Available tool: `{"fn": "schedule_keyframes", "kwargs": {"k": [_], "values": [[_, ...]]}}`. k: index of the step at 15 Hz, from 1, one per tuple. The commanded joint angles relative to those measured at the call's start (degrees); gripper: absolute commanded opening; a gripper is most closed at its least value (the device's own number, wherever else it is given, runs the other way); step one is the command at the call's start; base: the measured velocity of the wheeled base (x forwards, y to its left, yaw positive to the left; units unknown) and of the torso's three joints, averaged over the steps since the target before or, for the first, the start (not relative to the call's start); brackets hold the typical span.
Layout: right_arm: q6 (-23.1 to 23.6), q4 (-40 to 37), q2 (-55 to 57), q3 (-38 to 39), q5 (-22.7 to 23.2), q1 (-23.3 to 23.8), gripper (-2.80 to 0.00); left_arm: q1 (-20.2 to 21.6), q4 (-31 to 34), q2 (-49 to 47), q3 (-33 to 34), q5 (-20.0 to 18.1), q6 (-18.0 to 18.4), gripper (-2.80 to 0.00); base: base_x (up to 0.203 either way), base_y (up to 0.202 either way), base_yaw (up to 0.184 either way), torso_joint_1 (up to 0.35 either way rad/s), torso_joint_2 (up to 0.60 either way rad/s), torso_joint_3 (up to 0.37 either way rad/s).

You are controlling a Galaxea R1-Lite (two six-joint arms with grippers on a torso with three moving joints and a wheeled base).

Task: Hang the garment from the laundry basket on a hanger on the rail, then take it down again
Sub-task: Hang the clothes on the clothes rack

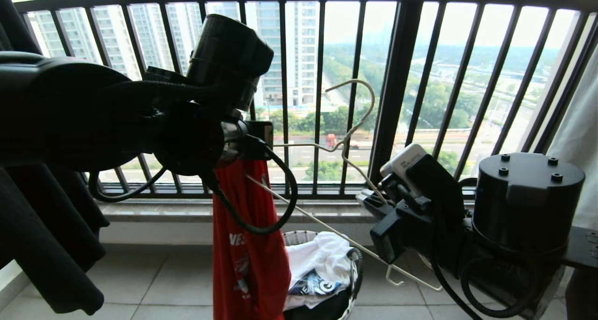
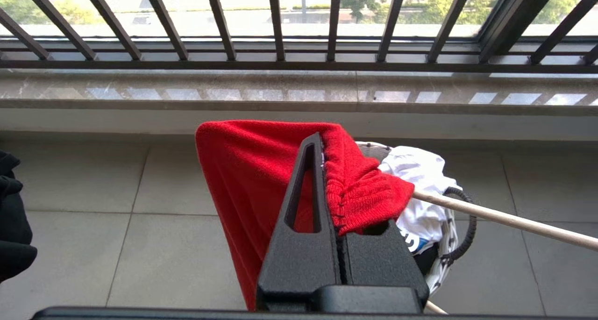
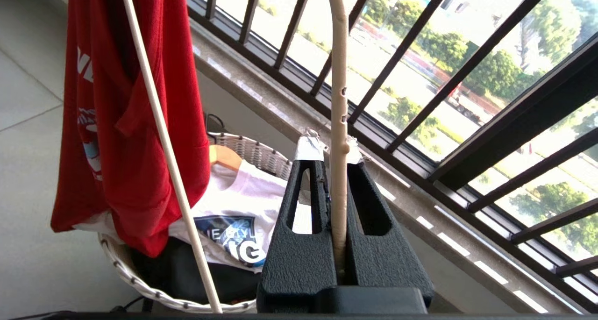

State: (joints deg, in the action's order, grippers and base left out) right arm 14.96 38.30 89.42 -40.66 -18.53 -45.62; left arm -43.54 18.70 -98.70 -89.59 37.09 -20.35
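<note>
Shirt (image 2: 252, 180) hangs limp and light from our left gripper (image 2: 327, 184), pinched at its collar, while right gripper (image 3: 332, 170) clamps the stiff springy hanger (image 3: 338, 91).

A: What stood beyond the black window railing (image 1: 397, 77)?
B: Tower blocks (image 1: 280, 44) and trees.
A: And on the left?
B: A black garment (image 1: 42, 245) hung over the tiled floor (image 1: 154, 278).
</note>
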Motion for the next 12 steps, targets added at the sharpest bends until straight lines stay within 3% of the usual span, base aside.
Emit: {"fn": "schedule_keyframes", "kwargs": {"k": [1, 4, 7, 10, 12], "values": [[0.07, 1.57, 0.64, -0.21, -1.46, 0.18, -2.8, -1.6, 4.88, -0.32, -6.54, 0.65, -4.14, -2.8, 0.0, 0.0, 0.0, 0.0, 0.0, 0.0], [0.06, 1.62, 1.54, -0.21, -1.69, 0.18, -2.8, -4.32, 10.96, -1.47, -12.91, 1.28, -11.12, -2.8, 0.0, 0.0, 0.0, 0.0, 0.0, 0.0], [-0.24, 3.74, 3.61, -0.63, -1.51, 0.14, -2.8, -5.54, 11.23, -0.73, -11.03, -0.48, -15.41, -2.8, 0.0, 0.0, 0.0, 0.0, 0.0, 0.0], [-1.39, 5.55, 6.38, -0.62, -1.42, 0.0, -2.8, -5.35, 11.18, 2.75, -10.56, -14.94, -16.23, -2.8, 0.0, 0.0, 0.0, 0.0, 0.0, 0.0], [-2.53, 6.43, 6.65, -0.9, -1.42, -0.09, -2.8, -5.33, 11.11, 2.63, -10.27, -16.04, -17.27, -2.8, 0.0, 0.0, 0.0, 0.0, 0.0, 0.0]]}}
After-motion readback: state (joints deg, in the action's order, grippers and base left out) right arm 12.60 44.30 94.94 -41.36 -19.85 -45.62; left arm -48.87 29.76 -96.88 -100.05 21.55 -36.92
